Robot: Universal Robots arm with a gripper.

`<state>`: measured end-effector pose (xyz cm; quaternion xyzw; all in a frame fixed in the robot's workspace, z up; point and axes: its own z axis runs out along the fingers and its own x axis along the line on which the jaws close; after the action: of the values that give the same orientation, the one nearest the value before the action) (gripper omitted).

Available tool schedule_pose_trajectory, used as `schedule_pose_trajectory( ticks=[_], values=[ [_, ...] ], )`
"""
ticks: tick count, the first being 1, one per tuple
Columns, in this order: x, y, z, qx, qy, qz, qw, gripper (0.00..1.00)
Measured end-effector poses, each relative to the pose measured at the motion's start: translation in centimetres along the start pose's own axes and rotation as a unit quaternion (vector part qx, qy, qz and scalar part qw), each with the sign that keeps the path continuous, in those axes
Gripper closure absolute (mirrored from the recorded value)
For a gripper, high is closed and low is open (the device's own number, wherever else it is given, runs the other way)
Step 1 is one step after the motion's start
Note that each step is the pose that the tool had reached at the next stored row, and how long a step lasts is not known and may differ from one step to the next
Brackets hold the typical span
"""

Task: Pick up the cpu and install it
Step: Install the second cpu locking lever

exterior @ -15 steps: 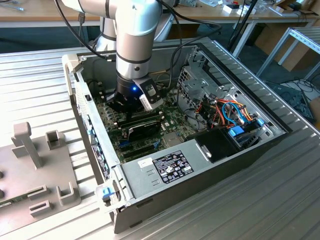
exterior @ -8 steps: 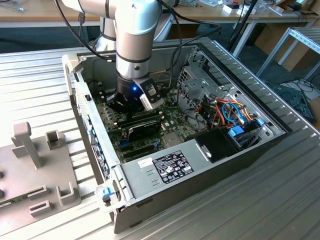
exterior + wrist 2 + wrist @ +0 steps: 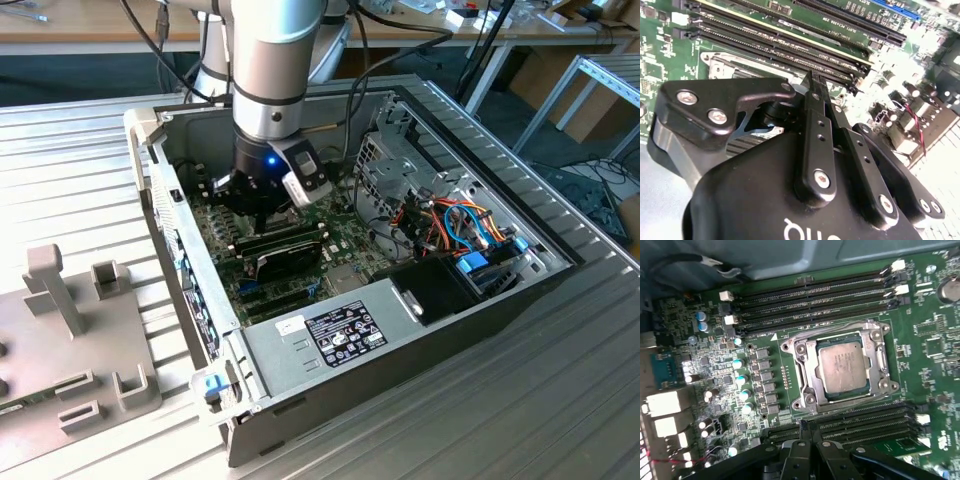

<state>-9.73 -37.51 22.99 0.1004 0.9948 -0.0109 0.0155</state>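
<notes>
The cpu (image 3: 842, 367), a flat silver-grey square chip, lies inside the metal socket frame (image 3: 801, 356) on the green motherboard (image 3: 715, 365). In the first wrist view my gripper (image 3: 807, 426) is shut with nothing visible between its black fingers. Its tips hang over the memory slots (image 3: 865, 420) beside the socket, apart from the cpu. The second wrist view has the same closed fingertips (image 3: 815, 79) above a row of memory slots (image 3: 780, 45). In the exterior view the gripper (image 3: 262, 215) is down inside the open computer case, over the motherboard (image 3: 335, 250).
A black oblong module (image 3: 285, 255) sits on the board just below the gripper. A power supply (image 3: 330, 335) fills the near side of the case, and a drive cage (image 3: 400, 150) with cables (image 3: 460, 225) stands on the exterior view's right. Grey fixtures (image 3: 70, 300) rest on the table at the left.
</notes>
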Motion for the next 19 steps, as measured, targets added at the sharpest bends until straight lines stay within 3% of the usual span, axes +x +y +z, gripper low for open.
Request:
schedule_pose_trajectory(
  ticks=[4,6,7,9,12,19],
  values=[
    [-0.01,-0.01,-0.18,-0.0021,-0.0001,0.000,1.00000,0.89],
    [-0.01,0.00,-0.17,-0.0155,-0.0007,0.000,0.99988,0.89],
    [-0.01,0.00,-0.18,-0.0197,-0.0008,0.001,0.99981,0.89],
    [0.00,0.00,-0.17,-0.0237,-0.0015,0.001,0.99972,0.89],
    [0.04,0.00,0.02,-0.0252,-0.0040,0.001,0.99967,0.89],
    [0.57,-0.08,1.21,-0.0262,-0.0091,0.001,0.99961,0.89]
  ],
)
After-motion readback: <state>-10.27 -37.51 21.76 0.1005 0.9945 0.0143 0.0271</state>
